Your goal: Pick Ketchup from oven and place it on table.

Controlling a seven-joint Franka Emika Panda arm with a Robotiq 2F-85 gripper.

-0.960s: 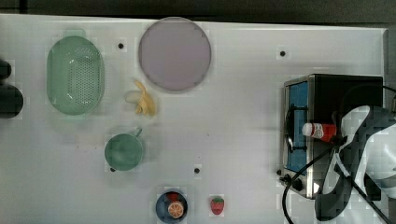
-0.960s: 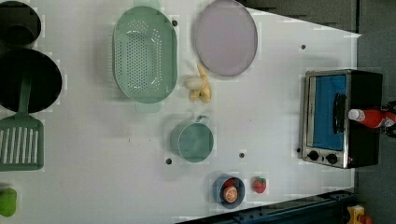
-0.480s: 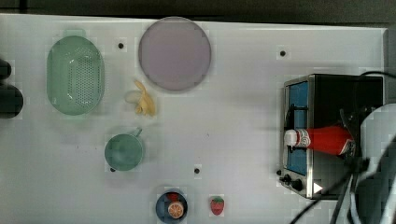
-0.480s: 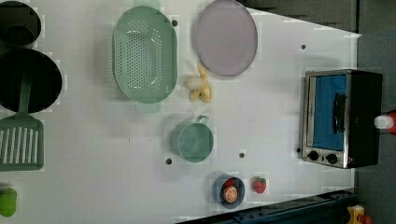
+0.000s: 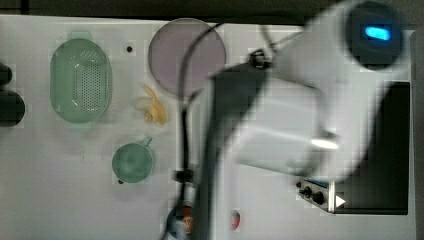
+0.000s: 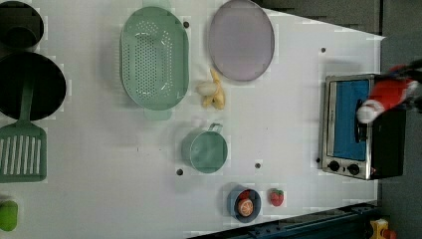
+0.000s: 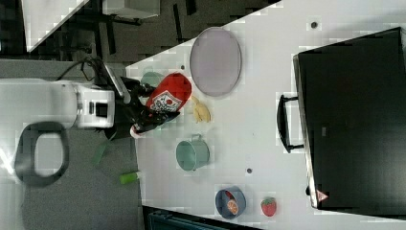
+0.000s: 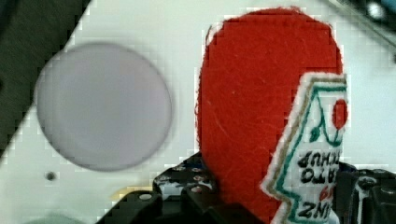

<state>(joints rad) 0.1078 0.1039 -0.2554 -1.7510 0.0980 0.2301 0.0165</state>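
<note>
i find the fingers point(image 8: 275, 205) clamped on the ketchup point(image 8: 268, 107), held clear of the oven point(image 6: 366, 124); it hangs over the white surface point(image 6: 278, 129), i judge ready for setting down

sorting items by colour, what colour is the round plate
Pale lilac plate, clearest in the left view.

Red Ketchup point(image 8: 261, 116), lilac plate point(image 6: 241, 40), green colander point(image 6: 154, 58)
</note>
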